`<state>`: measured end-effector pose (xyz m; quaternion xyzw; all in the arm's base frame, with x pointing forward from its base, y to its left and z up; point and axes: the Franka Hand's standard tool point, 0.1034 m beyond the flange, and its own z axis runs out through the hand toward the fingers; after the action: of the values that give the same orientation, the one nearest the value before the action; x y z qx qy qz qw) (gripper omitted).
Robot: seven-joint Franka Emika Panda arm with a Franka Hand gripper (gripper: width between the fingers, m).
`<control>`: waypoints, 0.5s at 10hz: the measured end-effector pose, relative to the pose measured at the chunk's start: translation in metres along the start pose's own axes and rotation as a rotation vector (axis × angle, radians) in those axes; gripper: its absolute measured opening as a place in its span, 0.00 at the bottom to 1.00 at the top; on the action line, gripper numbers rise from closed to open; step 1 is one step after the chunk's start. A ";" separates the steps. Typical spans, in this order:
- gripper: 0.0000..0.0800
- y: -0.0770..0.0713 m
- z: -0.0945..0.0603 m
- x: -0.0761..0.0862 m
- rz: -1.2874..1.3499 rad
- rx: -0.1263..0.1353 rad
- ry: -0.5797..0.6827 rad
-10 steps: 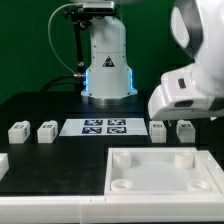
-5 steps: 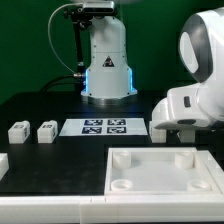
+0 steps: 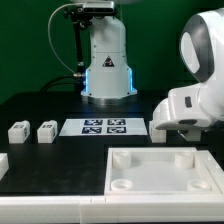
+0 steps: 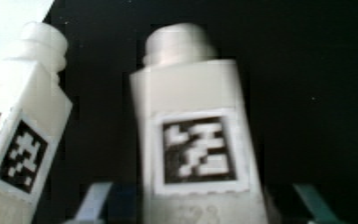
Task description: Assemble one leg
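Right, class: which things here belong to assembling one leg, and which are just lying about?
Job: leg inside the open gripper; tray with sockets, probably.
Lying about: leg beside it; two legs at exterior view's left; marker board.

On the worktop point(image 3: 40, 105) the exterior view shows four small white legs point(image 3: 18, 131), one tray point(image 3: 150, 154), one marker board point(image 3: 105, 127), one robot arm point(image 3: 200, 95) and one white piece point(image 3: 3, 163) cut off by the picture's edge. The wrist view shows two legs point(image 4: 185, 100), the left one with two tags, the other with one.
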<state>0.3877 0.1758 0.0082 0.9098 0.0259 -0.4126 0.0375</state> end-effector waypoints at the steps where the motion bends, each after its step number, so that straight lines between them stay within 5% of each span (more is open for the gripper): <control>1: 0.36 0.000 0.000 0.000 0.000 0.000 0.000; 5: 0.36 0.002 -0.003 0.000 -0.016 0.000 -0.001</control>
<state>0.3902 0.1740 0.0101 0.9093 0.0331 -0.4133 0.0341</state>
